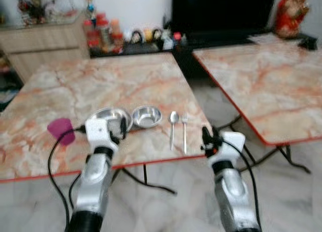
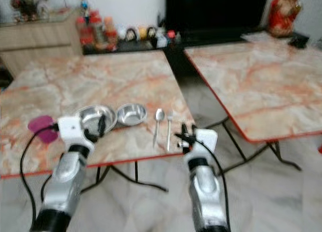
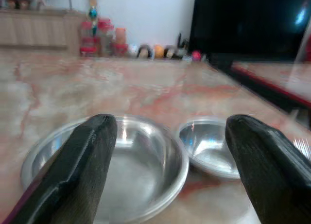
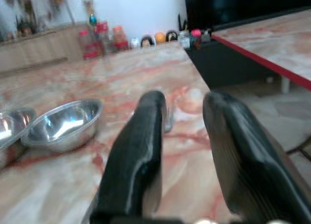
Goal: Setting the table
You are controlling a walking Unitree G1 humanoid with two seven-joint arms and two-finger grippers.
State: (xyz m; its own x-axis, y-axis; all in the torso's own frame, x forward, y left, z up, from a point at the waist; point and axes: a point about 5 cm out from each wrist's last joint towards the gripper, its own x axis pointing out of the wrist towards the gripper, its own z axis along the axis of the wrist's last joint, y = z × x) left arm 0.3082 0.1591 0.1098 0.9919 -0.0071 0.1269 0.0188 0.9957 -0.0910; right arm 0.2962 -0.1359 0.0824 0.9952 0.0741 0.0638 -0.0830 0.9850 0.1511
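No readable text, label or number on anything in view.

Near the lower middle of the left eye view, a wide shallow steel plate [image 1: 111, 117] and a smaller round steel bowl [image 1: 147, 116] sit touching. Right of them lie a steel spoon [image 1: 173, 127] and fork [image 1: 184, 133], parallel. A magenta plastic cup [image 1: 61, 130] stands at the lower left.

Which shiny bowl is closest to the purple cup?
The bigger, flatter steel bowl, sitting right beside the purple cup. The smaller, deeper bowl is on its other side, next to the spoon.
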